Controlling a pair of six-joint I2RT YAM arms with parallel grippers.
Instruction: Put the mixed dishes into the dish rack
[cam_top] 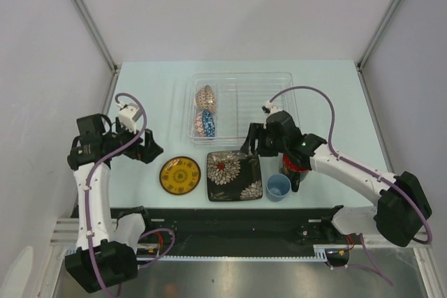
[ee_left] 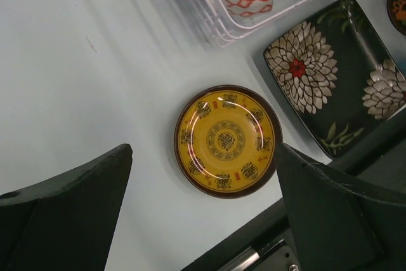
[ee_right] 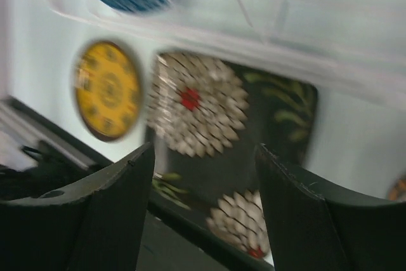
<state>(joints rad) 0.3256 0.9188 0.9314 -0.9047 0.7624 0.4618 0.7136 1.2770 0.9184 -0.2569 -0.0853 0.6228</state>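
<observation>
The beige bowl [cam_top: 206,97] and blue bowl [cam_top: 204,123] stand on edge at the left end of the dish rack [cam_top: 265,82], upright to save room. In front of the rack, the left fingers [ee_left: 63,214] spread open and empty above the saucer [ee_left: 227,142], and the right fingers [ee_right: 95,220] spread open above the square plate [cam_top: 234,176], likely lining up pickups
</observation>
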